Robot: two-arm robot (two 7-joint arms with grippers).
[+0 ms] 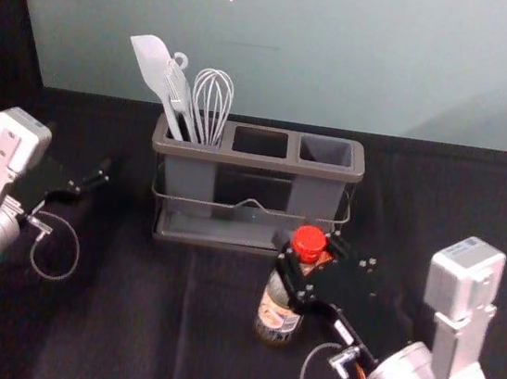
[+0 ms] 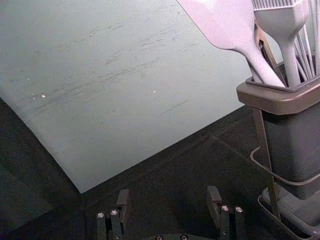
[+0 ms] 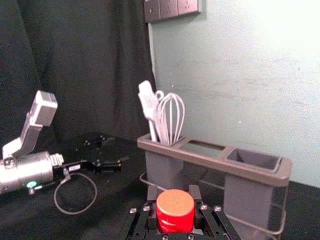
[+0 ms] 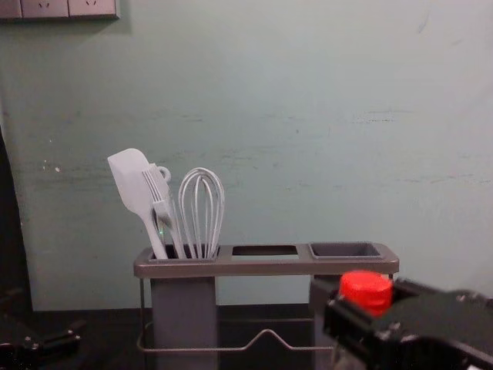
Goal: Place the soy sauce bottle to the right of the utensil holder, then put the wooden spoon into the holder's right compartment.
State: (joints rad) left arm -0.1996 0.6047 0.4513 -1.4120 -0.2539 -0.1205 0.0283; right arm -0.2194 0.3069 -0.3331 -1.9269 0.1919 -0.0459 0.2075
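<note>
While the black cloth [image 1: 421, 193] bears the utensil holder [image 1: 257, 161], the right gripper [image 1: 309, 264] grips the sauce bottle [image 1: 276, 318] before its right half; the left gripper [image 2: 168, 202] hangs open at its left. Bottle placing seems underway; next, swing rightward, clearing the holder's front edge, where there looks to be room.

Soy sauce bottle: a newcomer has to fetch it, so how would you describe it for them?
Find the utensil holder by the wall. In front of its right-hand part, look for the right gripper closed around a bottle neck. That is the soy sauce bottle, with a printed label and a bright red cap, unlike the grey holder and its white spatula.
</note>
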